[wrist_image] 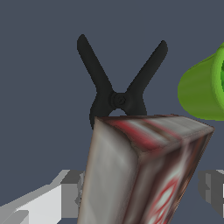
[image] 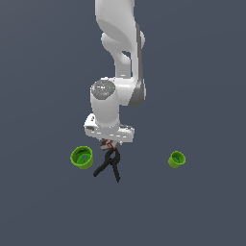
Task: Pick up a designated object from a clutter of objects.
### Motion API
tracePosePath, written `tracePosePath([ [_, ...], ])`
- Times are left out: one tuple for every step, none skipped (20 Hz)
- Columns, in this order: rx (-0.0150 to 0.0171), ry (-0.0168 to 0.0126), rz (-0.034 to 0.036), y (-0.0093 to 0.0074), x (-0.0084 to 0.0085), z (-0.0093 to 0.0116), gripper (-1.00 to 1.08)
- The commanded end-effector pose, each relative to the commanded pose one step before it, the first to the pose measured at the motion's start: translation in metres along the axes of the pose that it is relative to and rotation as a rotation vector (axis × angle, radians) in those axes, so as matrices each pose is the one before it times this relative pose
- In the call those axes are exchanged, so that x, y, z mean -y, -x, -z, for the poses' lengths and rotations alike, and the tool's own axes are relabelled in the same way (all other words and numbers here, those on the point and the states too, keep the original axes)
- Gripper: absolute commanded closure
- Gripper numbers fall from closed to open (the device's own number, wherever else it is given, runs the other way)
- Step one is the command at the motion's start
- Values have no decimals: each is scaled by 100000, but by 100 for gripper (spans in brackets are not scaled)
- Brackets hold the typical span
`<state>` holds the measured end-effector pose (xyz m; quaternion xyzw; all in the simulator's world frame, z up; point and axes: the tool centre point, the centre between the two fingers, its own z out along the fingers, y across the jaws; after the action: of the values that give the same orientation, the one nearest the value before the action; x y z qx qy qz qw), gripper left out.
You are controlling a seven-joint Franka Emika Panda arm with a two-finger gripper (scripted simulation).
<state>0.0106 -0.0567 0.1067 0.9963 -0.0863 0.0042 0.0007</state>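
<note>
The designated object, a red-brown box with white edges [wrist_image: 144, 170], stands between my fingers in the wrist view, tilted and very close to the camera. In the exterior view only a sliver of the box [image: 106, 143] shows under the hand. My gripper [image: 108, 142] is low over the clutter. It is open in the wrist view [wrist_image: 142, 188], with one finger [wrist_image: 70, 192] on each side of the box and small gaps to it. The black spring clamp [image: 109, 164] lies just beyond the box and also shows in the wrist view [wrist_image: 118, 98].
One green cup [image: 81, 157] lies on the exterior view's left, close to the clamp, and shows in the wrist view [wrist_image: 203, 87]. A second green cup [image: 177, 159] lies apart on the exterior view's right. The floor is plain dark grey.
</note>
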Motion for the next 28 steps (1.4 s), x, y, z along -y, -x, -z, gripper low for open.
tracePosePath([
  [-3,9,47,-337,214,2127,108],
  [62,11,29,-158,103,919,108],
  [0,0,0,-160,89,1002,108],
  [61,10,30,-176,112,1011,108],
  [43,6,22,-176,107,1027,108],
  [0,0,0,-171,93,1046,108],
  [61,6,32,-181,112,1006,108],
  [0,0,0,-173,93,1037,108],
  [61,3,33,-185,113,998,108],
  [0,0,0,-176,93,1029,108],
  [60,0,34,-189,113,991,108],
  [60,-2,35,-191,113,988,108],
  [0,0,0,-182,94,1019,108],
  [59,-7,36,-197,113,981,108],
  [0,0,0,-188,95,1011,108],
  [58,-9,37,-201,112,951,108],
  [0,0,0,-181,88,930,108],
  [81,-16,53,-193,110,829,108],
  [0,0,0,-165,79,822,108],
  [56,-14,38,-172,93,736,108],
  [0,0,0,-152,70,715,108],
  [39,-11,27,-157,78,639,108],
  [0,0,0,-140,61,609,108],
  [55,-17,39,-148,74,527,108],
  [0,0,0,-122,52,509,108],
  [0,0,0,-112,47,459,108],
  [0,0,0,-101,42,409,108],
  [54,-18,39,-107,54,327,108],
])
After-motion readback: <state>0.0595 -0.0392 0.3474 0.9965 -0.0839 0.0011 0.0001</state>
